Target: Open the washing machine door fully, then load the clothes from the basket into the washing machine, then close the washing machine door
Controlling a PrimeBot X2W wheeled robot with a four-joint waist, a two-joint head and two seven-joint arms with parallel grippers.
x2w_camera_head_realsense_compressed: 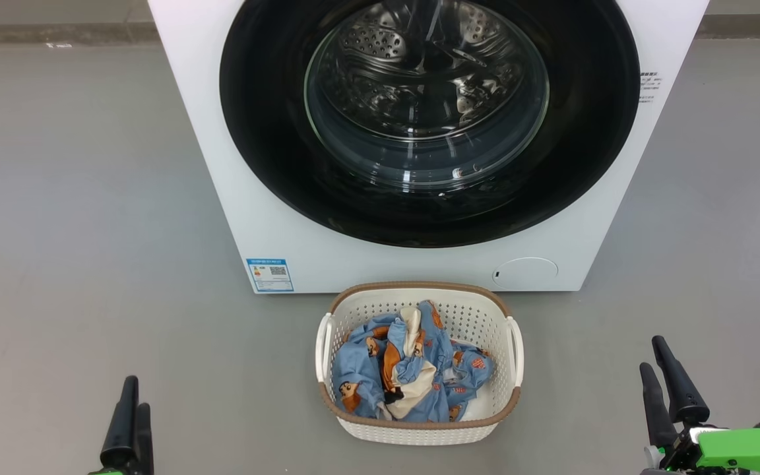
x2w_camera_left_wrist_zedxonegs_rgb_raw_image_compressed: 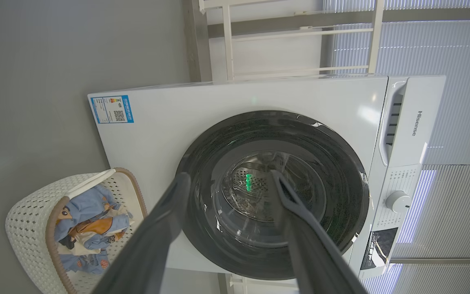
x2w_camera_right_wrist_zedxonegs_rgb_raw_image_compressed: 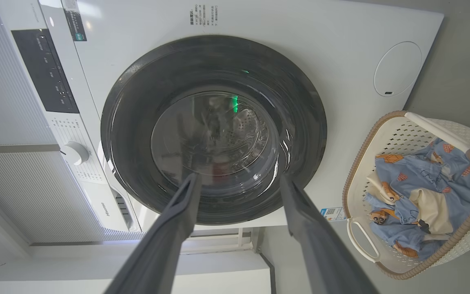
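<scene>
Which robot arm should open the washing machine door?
Probably the right. Both end effectors are open and empty, but the right end effector reaches further toward the washing machine door than the left end effector. I can't tell which side opens.

Bare grey floor (x2w_camera_head_realsense_compressed: 76,198), white window blinds (x2w_camera_left_wrist_zedxonegs_rgb_raw_image_compressed: 443,49)

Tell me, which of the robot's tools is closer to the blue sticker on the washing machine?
Left. The left tool sits left of the blue sticker, nearer the robot; the right tool is far across, beyond the basket.
</scene>
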